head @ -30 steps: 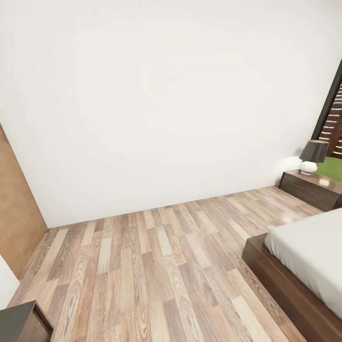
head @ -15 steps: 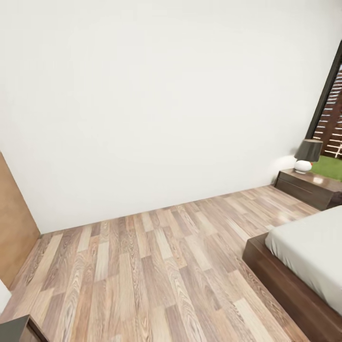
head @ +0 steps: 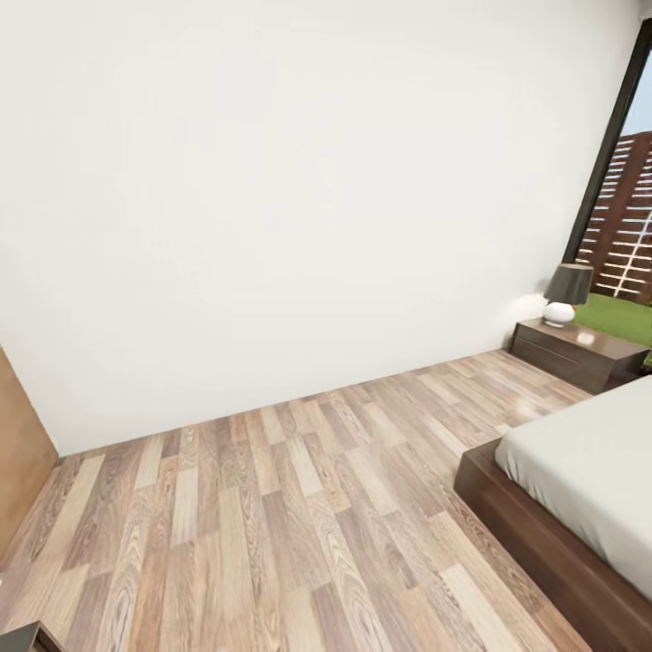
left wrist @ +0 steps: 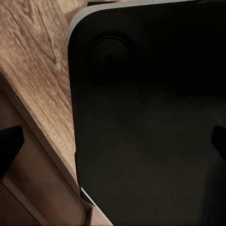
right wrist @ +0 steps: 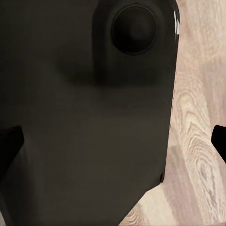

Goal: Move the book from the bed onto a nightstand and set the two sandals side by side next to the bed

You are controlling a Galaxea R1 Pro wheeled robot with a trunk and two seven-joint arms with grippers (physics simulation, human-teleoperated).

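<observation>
Against the two earlier head frames the whole picture had slid: the nightstand and lamp sat further left and slightly higher in view, more of the window and fence showed at the right edge, and the dark furniture corner at lower left had all but left the frame. This reads as the camera turning right, not as any object moving. Nearest, the left gripper (left wrist: 113,143) showed two dark fingertips wide apart at the edges of its wrist view, nothing between them, over a black rounded robot body panel (left wrist: 150,117); the right gripper (right wrist: 113,141) looked the same, spread wide and empty, with plank floor beside the panel. Next out, wood-plank floor (head: 272,525) ran across the room, bare where it could be seen. At right stood the bed (head: 543,534), dark frame and grey mattress, only its near corner in frame; no book or sandals lay on the visible part. Further off, a nightstand (head: 575,353) stood against the white wall (head: 272,199) with a small lamp (head: 566,294) on top, just before the window (head: 625,199). Judgement: the robot was on approach, surveying the bedroom, no item yet handled. Next move calls for turning further right to bring the rest of the mattress into view and locate the book.
</observation>
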